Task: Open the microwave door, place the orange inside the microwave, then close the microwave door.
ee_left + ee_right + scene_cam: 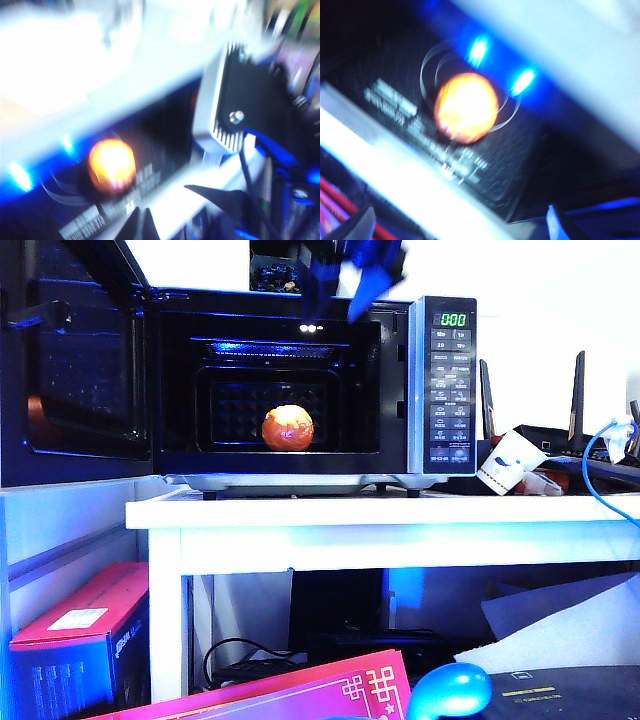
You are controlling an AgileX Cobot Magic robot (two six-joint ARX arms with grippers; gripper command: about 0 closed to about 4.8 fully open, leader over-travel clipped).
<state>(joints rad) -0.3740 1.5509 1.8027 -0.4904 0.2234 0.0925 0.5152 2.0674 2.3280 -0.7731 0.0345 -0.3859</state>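
So the orange (288,427) sits on the floor of the microwave (300,385), about the middle of the cavity, nothing touching it. The microwave door (85,365) is swung wide open to the left in the exterior view. The whole thing stands on the white worktop (380,512), with a tipped white paper cup (508,462) just beside its keypad side. The display reads 0:00 in green.

Both my wrist cams are pretty blurry. My right gripper (460,227) is outside the cavity, looking in at the orange (466,107); its jaws stand wide apart with nothing between them, only the tips showing at the frame edge. My left gripper (175,210) is also out front of the oven and holds nothing, orange (111,165) well clear of it. Its dark tips show, but too smeared for me to say if they're apart or together.

Blue arm parts (365,275) hang above the microwave top in the exterior view.
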